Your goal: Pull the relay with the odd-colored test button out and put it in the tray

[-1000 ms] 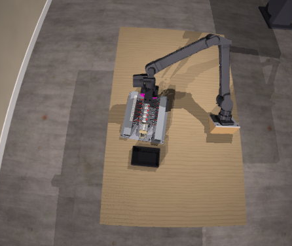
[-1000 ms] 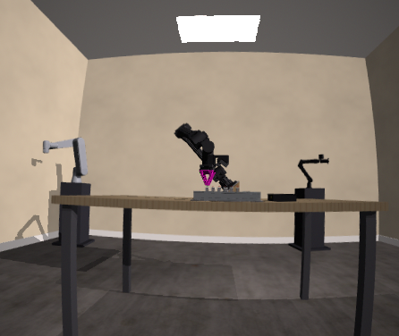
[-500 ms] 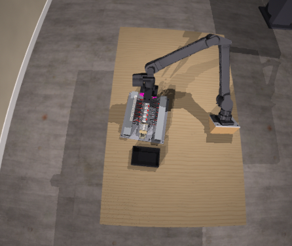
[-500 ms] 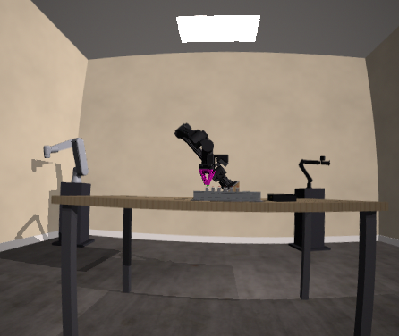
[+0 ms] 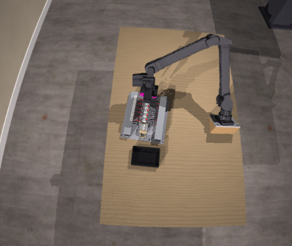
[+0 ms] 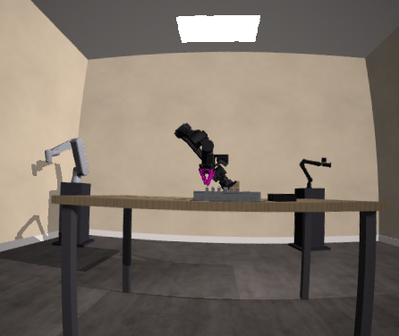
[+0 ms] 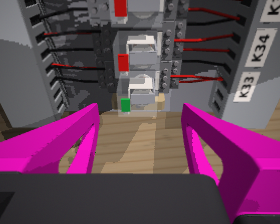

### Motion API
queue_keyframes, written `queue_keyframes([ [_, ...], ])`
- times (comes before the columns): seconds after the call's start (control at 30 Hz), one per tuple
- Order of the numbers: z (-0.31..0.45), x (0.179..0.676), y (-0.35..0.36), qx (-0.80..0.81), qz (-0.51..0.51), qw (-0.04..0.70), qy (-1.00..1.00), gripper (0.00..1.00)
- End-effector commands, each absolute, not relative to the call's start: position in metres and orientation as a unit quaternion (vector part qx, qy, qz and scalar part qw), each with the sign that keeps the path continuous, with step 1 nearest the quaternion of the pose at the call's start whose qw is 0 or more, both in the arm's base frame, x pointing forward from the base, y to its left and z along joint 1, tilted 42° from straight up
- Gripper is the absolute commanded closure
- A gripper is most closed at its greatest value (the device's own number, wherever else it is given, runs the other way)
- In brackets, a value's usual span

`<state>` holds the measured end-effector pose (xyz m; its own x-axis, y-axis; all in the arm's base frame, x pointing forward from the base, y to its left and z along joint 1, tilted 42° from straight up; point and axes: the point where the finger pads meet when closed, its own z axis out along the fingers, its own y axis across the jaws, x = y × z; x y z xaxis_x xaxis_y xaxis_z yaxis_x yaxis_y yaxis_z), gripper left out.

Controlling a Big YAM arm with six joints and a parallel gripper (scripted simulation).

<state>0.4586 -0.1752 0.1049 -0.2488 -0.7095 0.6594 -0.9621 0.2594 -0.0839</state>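
Note:
In the wrist view a row of relays runs away from me down the middle of the grey panel. The nearest relay [image 7: 141, 94] has a green test button [image 7: 125, 105]; the ones behind it have red buttons [image 7: 123, 62]. My gripper [image 7: 140, 111] has magenta fingers standing open and empty, just short of the green-button relay and a little above the bench. In the overhead view the gripper [image 5: 147, 95] is at the panel's [image 5: 145, 117] far end. The black tray [image 5: 145, 156] stands open side up on the bench beyond the panel's opposite end.
Grey side rails with labels K33 [image 7: 246, 86] and K34 [image 7: 257, 49] and red and black wires flank the relay row. My arm's base sits on a wooden block [image 5: 224, 125] to the right. From the side, the panel [image 6: 227, 196] and tray [image 6: 281, 197] lie low on the bench.

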Motion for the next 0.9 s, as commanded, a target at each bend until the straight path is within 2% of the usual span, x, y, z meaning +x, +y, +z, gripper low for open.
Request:
queue_keyframes([
  [0.0, 0.1148, 0.4664, -0.1644, 0.565, 0.253, 0.249, -0.745, 0.41],
  [0.87, 0.1186, 0.4676, -0.1646, 0.561, 0.262, 0.240, -0.748, 0.41],
])
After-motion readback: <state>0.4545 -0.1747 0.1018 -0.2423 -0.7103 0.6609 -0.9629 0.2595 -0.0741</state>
